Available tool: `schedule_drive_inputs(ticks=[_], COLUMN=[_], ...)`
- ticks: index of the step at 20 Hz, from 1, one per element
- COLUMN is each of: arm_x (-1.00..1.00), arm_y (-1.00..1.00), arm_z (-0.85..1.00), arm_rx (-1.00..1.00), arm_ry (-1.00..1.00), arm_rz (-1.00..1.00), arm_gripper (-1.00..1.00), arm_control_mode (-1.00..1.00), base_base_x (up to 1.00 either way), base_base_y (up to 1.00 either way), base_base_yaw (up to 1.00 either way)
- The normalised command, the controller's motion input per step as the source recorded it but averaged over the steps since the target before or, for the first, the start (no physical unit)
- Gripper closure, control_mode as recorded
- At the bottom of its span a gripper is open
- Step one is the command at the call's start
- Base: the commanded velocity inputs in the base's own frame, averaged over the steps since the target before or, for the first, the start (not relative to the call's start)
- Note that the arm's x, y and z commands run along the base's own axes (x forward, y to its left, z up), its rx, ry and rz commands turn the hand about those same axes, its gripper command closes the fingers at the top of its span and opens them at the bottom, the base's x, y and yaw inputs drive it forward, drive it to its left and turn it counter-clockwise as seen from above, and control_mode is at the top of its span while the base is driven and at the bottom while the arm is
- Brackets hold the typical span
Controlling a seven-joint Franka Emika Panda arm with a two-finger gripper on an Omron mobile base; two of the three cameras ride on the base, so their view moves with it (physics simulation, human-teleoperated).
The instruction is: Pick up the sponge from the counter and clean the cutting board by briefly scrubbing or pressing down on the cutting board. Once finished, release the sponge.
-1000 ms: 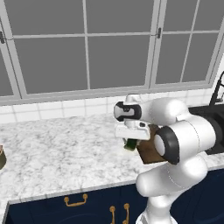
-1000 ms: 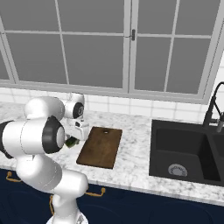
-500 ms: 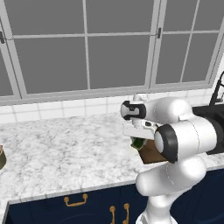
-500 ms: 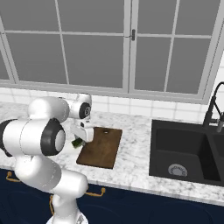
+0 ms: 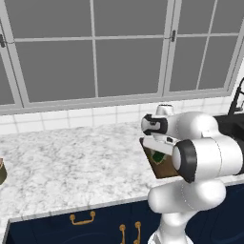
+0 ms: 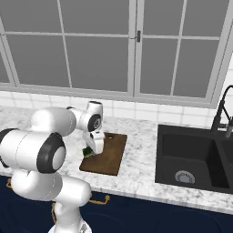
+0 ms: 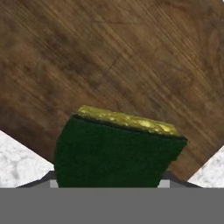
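1. Sponge (image 7: pixel 116 151) sits between your gripper's (image 6: pixel 89 151) fingers, dark green face toward the hand camera, yellow edge at its far end.
2. Your gripper is clamped on it over the near left part of the cutting board (image 6: pixel 109 157), as the right base view shows.
3. From the hand view you cannot tell whether the sponge touches the wood.
4. Beside the board, the counter (image 5: pixel 71 162) runs to a black sink (image 6: pixel 191 157) with a dark faucet (image 6: pixel 221 113).

A glossy white robot arm (image 5: pixel 200 157) of bulbous, rounded segments, each link capped by a black joint ring. A light grey, boxy hand (image 6: pixel 97 142) sits at its tip beneath a dark circular wrist cap.
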Motion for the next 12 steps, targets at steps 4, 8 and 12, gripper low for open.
schedule_drive_inputs(ticks=[4, 8, 12], arm_x=[-0.03, -0.06, 0.04], arm_y=[-0.09, -0.14, -0.06], arm_z=[-0.33, -0.27, -0.3], arm_rx=[-0.02, 0.0, 0.0], arm_ry=[-0.01, -0.1, -0.22], arm_rz=[-0.04, -0.04, -0.1], arm_gripper=[1.0, 1.0, 1.0], arm_control_mode=[-1.0, -1.0, -1.0], base_base_x=[0.0, 0.0, 0.0], base_base_y=[0.0, 0.0, 0.0], base_base_yaw=[0.0, 0.0, 0.0])
